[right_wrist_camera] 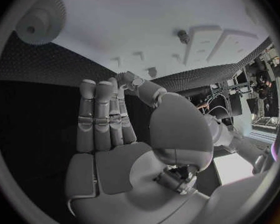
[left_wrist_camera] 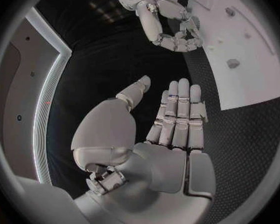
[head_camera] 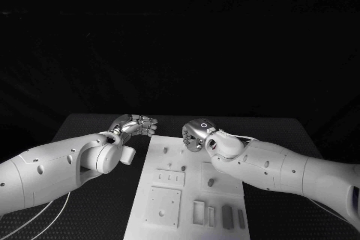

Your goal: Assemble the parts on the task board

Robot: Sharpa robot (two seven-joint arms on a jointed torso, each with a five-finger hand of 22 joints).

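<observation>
Hovering just off the far left corner of the task board (head_camera: 191, 196), over the black table (head_camera: 90, 126): the left hand (head_camera: 137, 125), fingers lying straight and side by side, thumb apart, gripping nothing. Lying along the middle of the table, the board itself, carrying small grey parts (head_camera: 227, 217) near its closest edge and a small peg (head_camera: 210, 182) at its centre. Hanging over the board's far end: the right hand (head_camera: 196, 134), fingers extended together in the wrist view, thumb bending inward, holding nothing. Resting on the board's surface, a toothed gear (right_wrist_camera: 39, 21).
</observation>
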